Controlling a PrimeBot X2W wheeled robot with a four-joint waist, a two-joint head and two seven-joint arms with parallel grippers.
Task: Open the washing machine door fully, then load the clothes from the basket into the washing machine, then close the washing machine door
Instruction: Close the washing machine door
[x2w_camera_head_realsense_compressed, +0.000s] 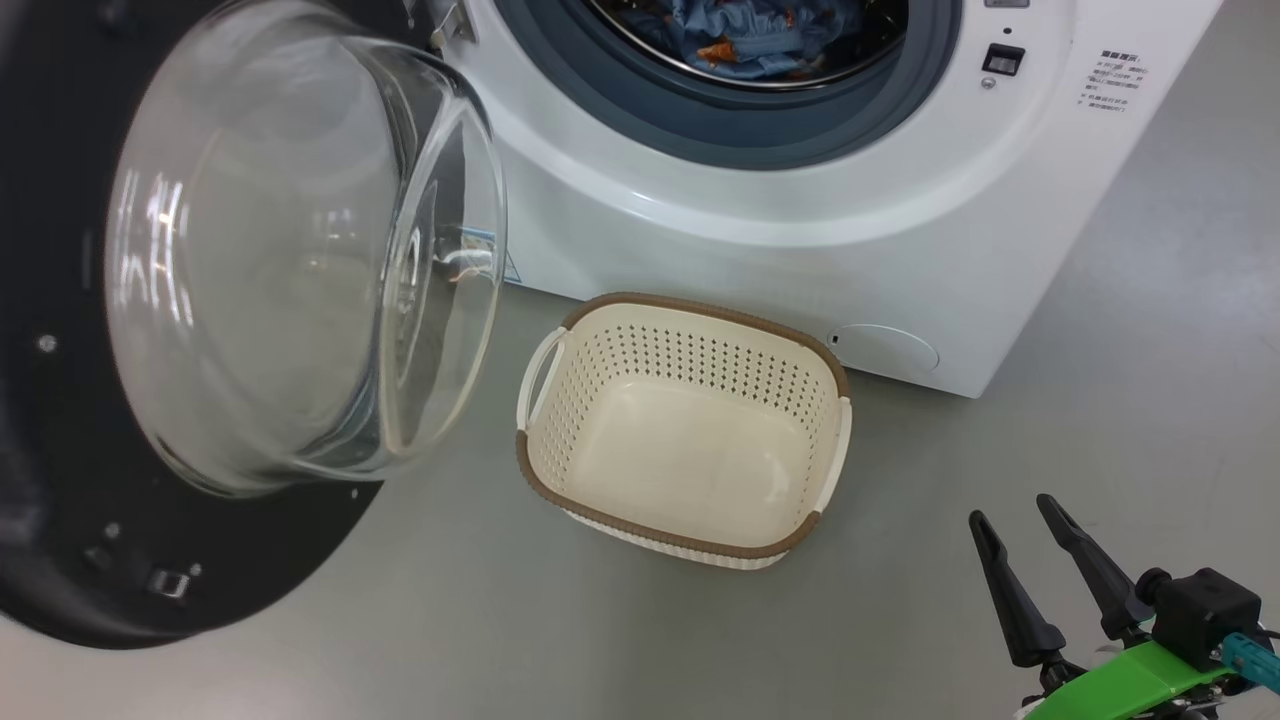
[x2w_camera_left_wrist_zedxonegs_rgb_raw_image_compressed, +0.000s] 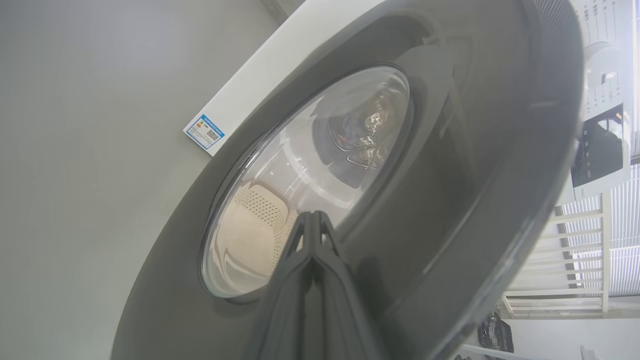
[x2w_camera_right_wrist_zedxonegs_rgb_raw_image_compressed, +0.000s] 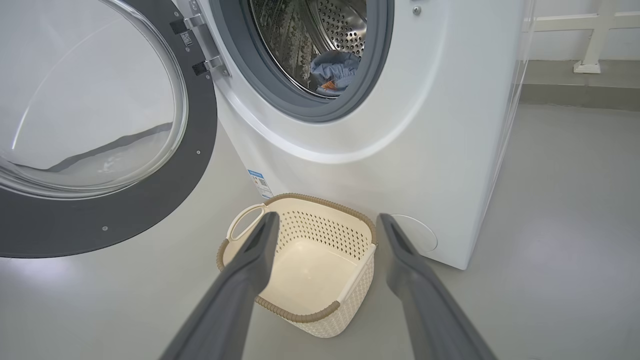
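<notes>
The door (x2w_camera_head_realsense_compressed: 60, 560) stands wide open and blue clothes (x2w_camera_head_realsense_compressed: 760, 30) lie in the drum (x2w_camera_right_wrist_zedxonegs_rgb_raw_image_compressed: 345, 30). The left hand (x2w_camera_left_wrist_zedxonegs_rgb_raw_image_compressed: 312, 220) has its fingers together, facing the door. The right hand (x2w_camera_head_realsense_compressed: 1010, 508) has its fingers apart, near the basket (x2w_camera_head_realsense_compressed: 700, 305).

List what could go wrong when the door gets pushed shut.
The left gripper, shut, points at the glossy outer face of the washing machine door; a push there may slip off. The clothes lie near the front of the drum, so a fold could get pinched in the grey gasket.

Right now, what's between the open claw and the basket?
Just bare grey floor between the right gripper and the basket, in the head view.
</notes>
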